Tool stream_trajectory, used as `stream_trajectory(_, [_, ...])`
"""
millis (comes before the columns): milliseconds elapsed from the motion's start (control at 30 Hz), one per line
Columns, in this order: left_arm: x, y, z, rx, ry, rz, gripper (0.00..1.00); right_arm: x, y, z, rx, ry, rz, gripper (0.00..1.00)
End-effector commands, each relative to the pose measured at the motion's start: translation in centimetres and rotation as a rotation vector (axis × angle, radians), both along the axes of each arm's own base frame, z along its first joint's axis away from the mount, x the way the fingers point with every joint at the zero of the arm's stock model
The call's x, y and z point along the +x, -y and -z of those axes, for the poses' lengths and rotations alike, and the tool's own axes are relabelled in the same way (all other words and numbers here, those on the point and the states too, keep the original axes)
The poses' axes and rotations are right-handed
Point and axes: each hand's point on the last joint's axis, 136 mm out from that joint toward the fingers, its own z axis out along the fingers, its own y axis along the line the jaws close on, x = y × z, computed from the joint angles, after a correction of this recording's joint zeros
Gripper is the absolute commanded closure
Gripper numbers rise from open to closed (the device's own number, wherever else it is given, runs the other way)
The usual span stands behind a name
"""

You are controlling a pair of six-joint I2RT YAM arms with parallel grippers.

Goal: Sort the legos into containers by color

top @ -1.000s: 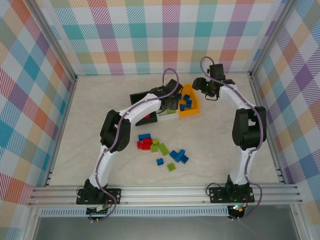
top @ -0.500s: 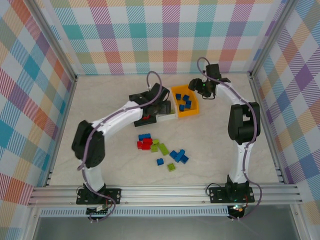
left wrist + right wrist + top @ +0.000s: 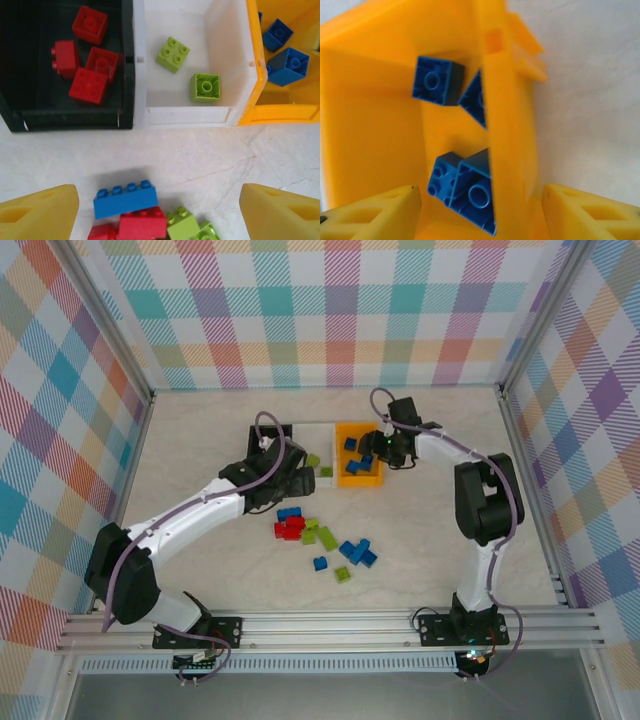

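Holding red legos (image 3: 88, 85), black bin (image 3: 70, 120), seemingly four

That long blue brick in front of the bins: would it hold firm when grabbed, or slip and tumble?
Probably stiff: the blue brick looks like hard moulded plastic with flat sides, so it should grip squarely. Its glossy faces may slip a little. It touches a red brick, so lifting it could nudge that neighbour.
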Motion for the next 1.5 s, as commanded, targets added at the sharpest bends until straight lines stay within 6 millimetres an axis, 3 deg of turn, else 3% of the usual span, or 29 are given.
stream_trajectory(0, [-1.1,-1.1,-0.7,-0.004,0.016,-0.029,0.15,-0.3,-0.1,-3.6,0.002,0.100,0.023,0.34])
stream_trajectory(133, [-2.1,-2.5,-1.3,-0.005,0.033,-0.050,0.10,-1.7,0.8,-6.5,-0.053,0.173,0.018,0.33])
stream_trajectory(233, [-3.0,-3.5,-1.4,-0.030,0.046,-0.083,0.03,-4.9,-1.0,-7.6,-0.085,0.183,-0.074,0.33])
stream_trajectory(300, [-3.6,-4.0,-1.6,-0.065,0.059,-0.103,0.00,-7.8,-2.8,-7.1,-0.091,0.158,-0.155,0.35])
stream_trajectory(533, [-4.9,-5.7,-2.3,-0.087,0.100,-0.136,0.00,-19.5,-7.6,-1.6,-0.217,-0.023,-0.521,0.42])
stream_trajectory(667, [-5.3,-6.3,-1.8,-0.071,0.084,-0.146,0.00,-23.2,-9.1,1.4,-0.329,-0.071,-0.651,0.33])
stream_trajectory(767, [-5.5,-6.4,-1.4,-0.071,0.083,-0.150,0.00,-23.5,-10.2,3.1,-0.392,-0.049,-0.675,0.32])
stream_trajectory(900, [-5.6,-6.5,-1.3,-0.074,0.085,-0.147,0.00,-22.4,-11.5,3.5,-0.423,-0.001,-0.666,0.32])
stream_trajectory(1033, [-5.8,-6.9,-1.2,-0.052,0.084,-0.148,0.00,-21.5,-11.5,4.4,-0.479,0.008,-0.684,0.34])
stream_trajectory(1467, [-5.8,-7.4,-0.5,-0.033,0.083,-0.160,0.00,-23.0,-12.1,7.0,-0.531,-0.058,-0.757,0.37])
